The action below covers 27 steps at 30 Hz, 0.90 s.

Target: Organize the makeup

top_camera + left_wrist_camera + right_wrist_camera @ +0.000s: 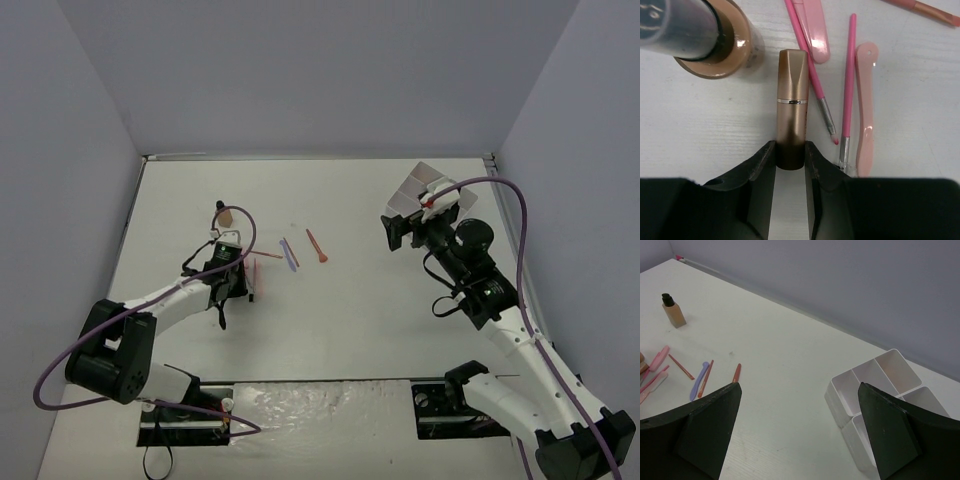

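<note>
Left gripper [790, 146], low over the worktop [380, 320], pinches the base of a gold lipstick [792, 95], which points straight out from the jaws. Gripping at the butt end leaves the cap clear, likely so it can be dropped end-first into a compartment. Whether it has left the surface cannot be told. A tan bottle [722, 47] stands just beside it, and pink brushes [812, 75] lie touching its other flank. This crowding probably explains the narrow end grasp. Loose pencils [290, 253] lie nearby. The right gripper [800, 385] hangs with its jaws spread wide and empty above the white tray [838, 401]. All visible tray cells are bare, so sorting appears barely begun.
</note>
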Each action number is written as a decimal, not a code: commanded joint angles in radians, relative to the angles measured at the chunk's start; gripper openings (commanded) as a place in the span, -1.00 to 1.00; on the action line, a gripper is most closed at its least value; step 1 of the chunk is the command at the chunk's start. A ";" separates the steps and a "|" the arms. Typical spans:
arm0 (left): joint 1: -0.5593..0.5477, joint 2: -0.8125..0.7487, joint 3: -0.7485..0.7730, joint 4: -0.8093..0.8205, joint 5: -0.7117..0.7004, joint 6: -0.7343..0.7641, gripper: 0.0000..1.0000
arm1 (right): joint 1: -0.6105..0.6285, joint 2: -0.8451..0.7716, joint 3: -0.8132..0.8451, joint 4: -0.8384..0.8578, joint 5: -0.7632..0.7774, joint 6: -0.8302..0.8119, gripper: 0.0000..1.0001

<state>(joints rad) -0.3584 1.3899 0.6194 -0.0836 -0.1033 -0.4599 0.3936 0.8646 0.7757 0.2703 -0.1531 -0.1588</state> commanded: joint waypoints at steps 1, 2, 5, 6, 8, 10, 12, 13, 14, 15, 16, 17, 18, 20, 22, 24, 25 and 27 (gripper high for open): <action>-0.040 -0.088 0.016 0.011 0.033 -0.018 -1.00 | 0.006 0.003 0.051 0.040 -0.003 -0.005 1.00; -0.050 -0.108 0.020 0.004 0.036 -0.017 -1.00 | 0.007 0.008 0.056 0.030 -0.011 -0.003 1.00; -0.078 -0.161 0.036 -0.022 0.047 -0.010 -1.00 | 0.007 0.028 0.095 0.001 -0.039 0.027 1.00; -0.090 -0.182 0.045 -0.028 0.050 -0.003 -1.00 | 0.007 0.038 0.112 -0.007 -0.052 0.042 1.00; -0.114 -0.225 0.069 -0.038 0.070 0.012 -1.00 | 0.007 0.069 0.150 -0.035 -0.091 0.075 1.00; -0.133 -0.263 0.095 -0.036 0.096 0.033 -1.00 | 0.008 0.108 0.200 -0.078 -0.139 0.116 1.00; -0.149 -0.288 0.117 -0.019 0.158 0.062 -1.00 | 0.008 0.142 0.250 -0.117 -0.184 0.172 0.99; -0.156 -0.297 0.127 -0.012 0.177 0.074 -1.00 | 0.007 0.157 0.286 -0.122 -0.206 0.203 0.98; -0.170 -0.303 0.144 -0.002 0.202 0.090 -1.00 | 0.007 0.180 0.304 -0.126 -0.243 0.224 0.98; -0.182 -0.307 0.161 0.004 0.216 0.102 -1.00 | 0.007 0.199 0.321 -0.132 -0.275 0.248 0.96; -0.198 -0.310 0.180 0.012 0.226 0.113 -1.00 | 0.007 0.225 0.349 -0.137 -0.307 0.286 0.94; -0.215 -0.311 0.202 0.021 0.238 0.124 -1.00 | 0.007 0.256 0.383 -0.141 -0.341 0.331 0.92; -0.228 -0.313 0.217 0.028 0.256 0.138 -1.00 | 0.007 0.280 0.406 -0.149 -0.396 0.364 0.89; -0.259 -0.316 0.252 0.045 0.269 0.159 -1.00 | 0.008 0.343 0.447 -0.152 -0.476 0.460 0.86; -0.295 -0.318 0.290 0.063 0.271 0.185 -1.00 | 0.008 0.395 0.485 -0.154 -0.552 0.515 0.83; -0.324 -0.311 0.323 0.067 0.269 0.211 -1.00 | 0.021 0.420 0.512 -0.152 -0.581 0.557 0.81; -0.337 -0.309 0.340 0.067 0.263 0.221 -1.00 | 0.026 0.429 0.516 -0.154 -0.589 0.568 0.81; -0.364 -0.294 0.373 0.067 0.257 0.242 -1.00 | 0.031 0.458 0.521 -0.152 -0.624 0.585 0.78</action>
<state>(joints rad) -0.6800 1.0962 0.8872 -0.1008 0.1386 -0.2924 0.4065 1.2887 1.2417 0.0764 -0.6293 0.3081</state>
